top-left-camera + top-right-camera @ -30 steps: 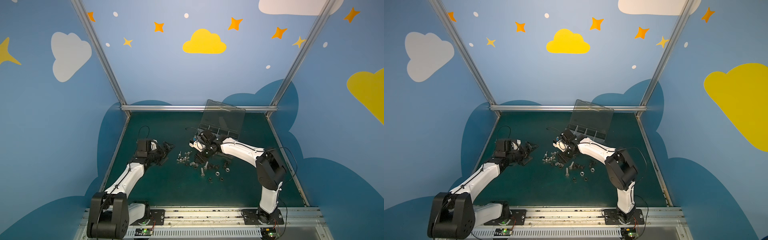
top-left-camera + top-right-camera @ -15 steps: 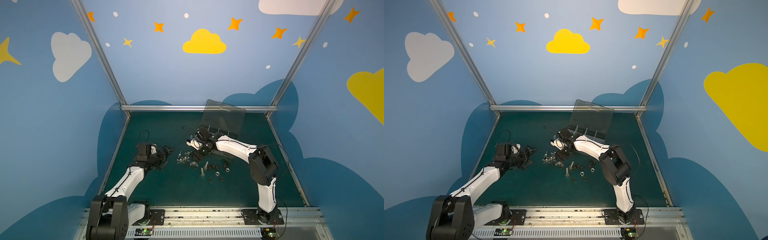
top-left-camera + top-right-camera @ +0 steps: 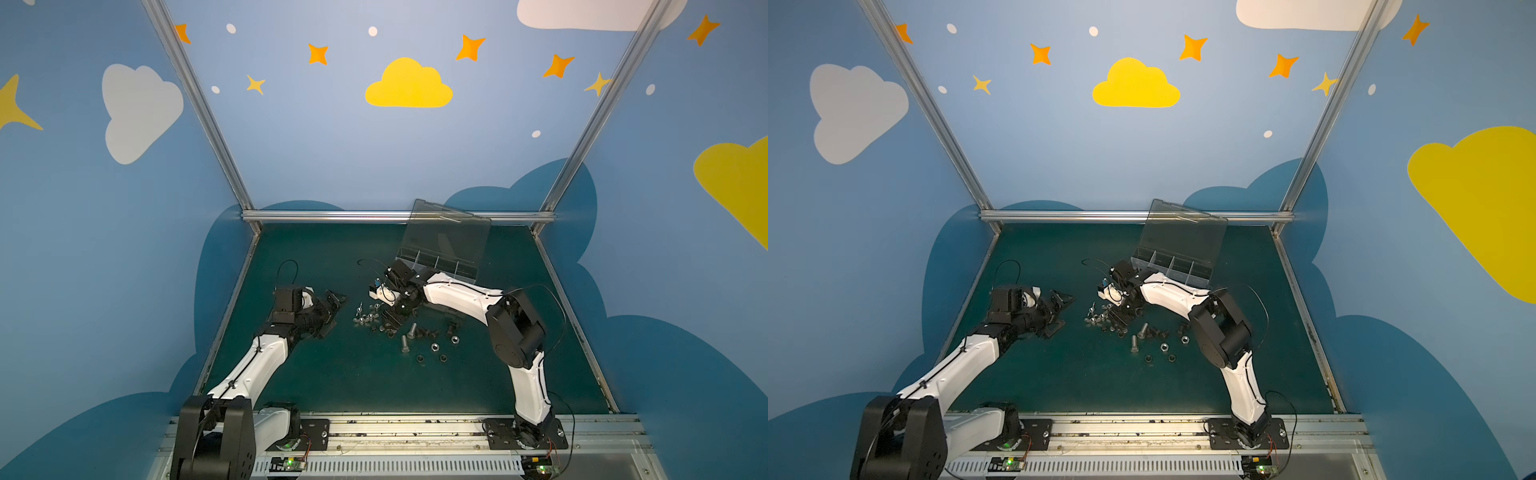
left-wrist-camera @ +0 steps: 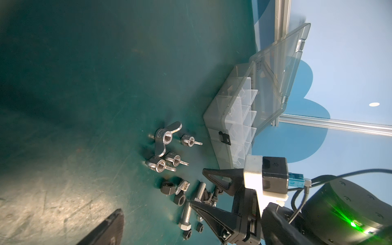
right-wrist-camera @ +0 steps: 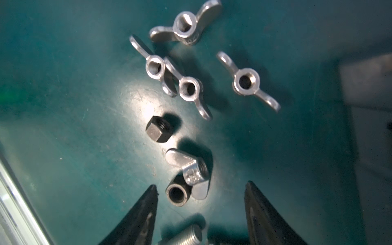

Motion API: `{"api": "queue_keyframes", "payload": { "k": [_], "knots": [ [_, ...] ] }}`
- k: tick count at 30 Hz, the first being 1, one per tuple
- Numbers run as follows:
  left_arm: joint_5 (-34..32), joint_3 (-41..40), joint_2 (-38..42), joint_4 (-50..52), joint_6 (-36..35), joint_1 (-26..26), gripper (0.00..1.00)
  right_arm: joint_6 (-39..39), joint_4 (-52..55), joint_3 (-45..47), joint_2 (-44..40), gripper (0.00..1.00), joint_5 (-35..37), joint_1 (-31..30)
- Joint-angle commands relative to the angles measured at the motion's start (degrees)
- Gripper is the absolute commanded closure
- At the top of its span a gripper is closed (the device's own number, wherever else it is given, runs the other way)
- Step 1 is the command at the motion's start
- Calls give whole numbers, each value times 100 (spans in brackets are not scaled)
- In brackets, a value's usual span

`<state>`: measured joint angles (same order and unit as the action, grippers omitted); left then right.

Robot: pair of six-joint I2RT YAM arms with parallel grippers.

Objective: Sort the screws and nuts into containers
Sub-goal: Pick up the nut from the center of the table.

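Because the black nut (image 5: pixel 177 194) lies touching a wing piece (image 5: pixel 192 172), with the threaded end of a bolt (image 5: pixel 186 233) just beside them, closing here could catch two pieces at once. A mixed load would probably then go to the box (image 4: pixel 220 99). The nut also sits off centre, so one finger would likely meet it first and push it along the surface (image 5: pixel 84 148) rather than pinch it. The smooth, slanted wing might squirt out under pressure. The right arm passes just in front of the box, so a careless lift could knock it.

The right end effector (image 5: pixel 201 185) hangs low over the pile (image 3: pixel 390 328), jaws apart and empty. The nut lies between its fingertips, close to one of them. The wing piece lies about midway, and the bolt end sits further back between the fingers.

The left end effector (image 3: pixel 333 312) hovers beside the pile, on the side away from the right arm. Its jaws are spread wide, holding nothing, clear of every fastener. The box stands behind the pile with its lid (image 3: pixel 446 232) raised. I cannot tell whether any compartment holds a fastener.
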<state>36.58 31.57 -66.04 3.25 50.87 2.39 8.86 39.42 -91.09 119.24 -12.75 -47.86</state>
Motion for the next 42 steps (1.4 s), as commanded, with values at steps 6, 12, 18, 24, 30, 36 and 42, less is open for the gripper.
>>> {"api": "queue_keyframes", "payload": {
  "k": [6, 12, 18, 24, 30, 36, 42],
  "knots": [
    [-48, -20, 84, 18, 2, 7, 0, 276, 305, -245, 336, 36, 288, -114],
    [-54, -35, 125, 53, -7, 9, 0, 449, 312, -217, 398, 36, 320, -127],
    [-63, -115, 152, 10, 15, 10, 0, 506, 246, -233, 493, 36, 280, -162],
    [-48, -90, 148, -13, 37, 7, 0, 511, 231, -328, 641, 36, 280, -187],
    [-19, -59, 146, -17, 28, 7, 0, 467, 241, -394, 723, 37, 295, -189],
    [-49, -99, 150, -17, 29, 12, 1, 482, 309, -315, 725, 37, 394, -207],
    [-54, -102, 161, -8, 24, 7, 0, 502, 338, -170, 653, 39, 327, -233]
  ]
}}
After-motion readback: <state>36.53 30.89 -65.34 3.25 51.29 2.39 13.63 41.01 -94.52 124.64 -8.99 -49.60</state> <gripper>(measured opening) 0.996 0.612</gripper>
